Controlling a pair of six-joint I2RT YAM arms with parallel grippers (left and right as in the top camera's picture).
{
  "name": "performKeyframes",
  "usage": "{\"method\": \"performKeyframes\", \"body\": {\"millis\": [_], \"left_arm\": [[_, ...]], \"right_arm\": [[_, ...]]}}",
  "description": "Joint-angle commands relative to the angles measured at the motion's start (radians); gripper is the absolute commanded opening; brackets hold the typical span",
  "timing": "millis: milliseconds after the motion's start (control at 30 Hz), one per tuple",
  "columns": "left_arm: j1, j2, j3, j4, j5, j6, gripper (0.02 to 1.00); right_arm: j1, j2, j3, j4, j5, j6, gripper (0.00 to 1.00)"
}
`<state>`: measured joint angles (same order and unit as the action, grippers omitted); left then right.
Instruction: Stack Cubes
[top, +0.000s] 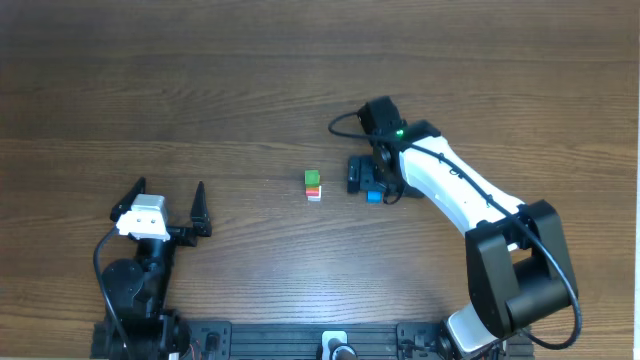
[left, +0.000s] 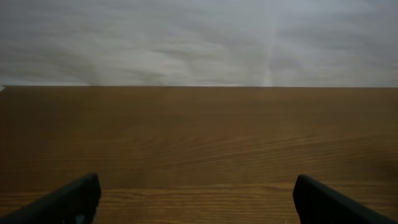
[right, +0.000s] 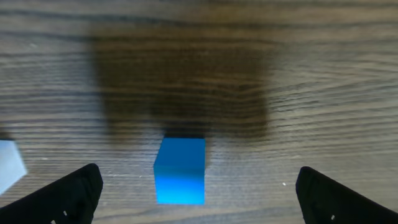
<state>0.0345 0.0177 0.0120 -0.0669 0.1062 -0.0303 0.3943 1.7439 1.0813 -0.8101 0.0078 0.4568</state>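
Right gripper (right: 198, 186) spread wide, poised over the blue cube (right: 180, 171); cube lies on the table between its fingers, nearly centred. Stack (top: 314, 184), green on top, stands just beside. Left gripper (top: 170, 205) also spread, well apart; right arm nearer.

Cubes x4: 1 blue (top: 373, 196), 1 green (top: 313, 177), 1 red (top: 313, 188), 1 white (top: 314, 196); 2 arms (top: 450, 185).

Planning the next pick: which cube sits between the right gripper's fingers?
The blue cube, alone between the open right fingers; the green cube, red cube and white cube sit together, apart from it.
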Motion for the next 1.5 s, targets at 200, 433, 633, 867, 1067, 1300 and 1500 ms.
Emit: {"method": "performKeyframes", "body": {"millis": [200,433,633,867,1067,1300,1500], "left_arm": [[-0.005,-0.002,-0.006,0.000,0.013,-0.011,1.000],[-0.005,-0.002,-0.006,0.000,0.013,-0.011,1.000],[-0.005,-0.002,-0.006,0.000,0.013,-0.011,1.000],[-0.005,-0.002,-0.006,0.001,0.013,-0.011,1.000],[-0.005,-0.002,-0.006,0.000,0.013,-0.011,1.000],[-0.005,-0.002,-0.006,0.001,0.013,-0.011,1.000],[-0.005,-0.002,-0.006,0.000,0.013,-0.011,1.000]], "right_arm": [[0.029,0.018,-0.044,0.042,0.016,-0.018,0.910],[0.051,0.069,-0.044,0.068,0.016,-0.017,0.798],[0.051,0.071,-0.043,0.074,0.016,-0.016,0.698],[0.051,0.071,-0.043,0.083,0.016,-0.009,0.467],[0.051,0.071,-0.043,0.086,0.016,-0.009,0.334],[0.051,0.070,-0.043,0.085,0.015,-0.001,0.272],[0.043,0.062,-0.006,0.058,0.016,-0.002,0.187]]}}
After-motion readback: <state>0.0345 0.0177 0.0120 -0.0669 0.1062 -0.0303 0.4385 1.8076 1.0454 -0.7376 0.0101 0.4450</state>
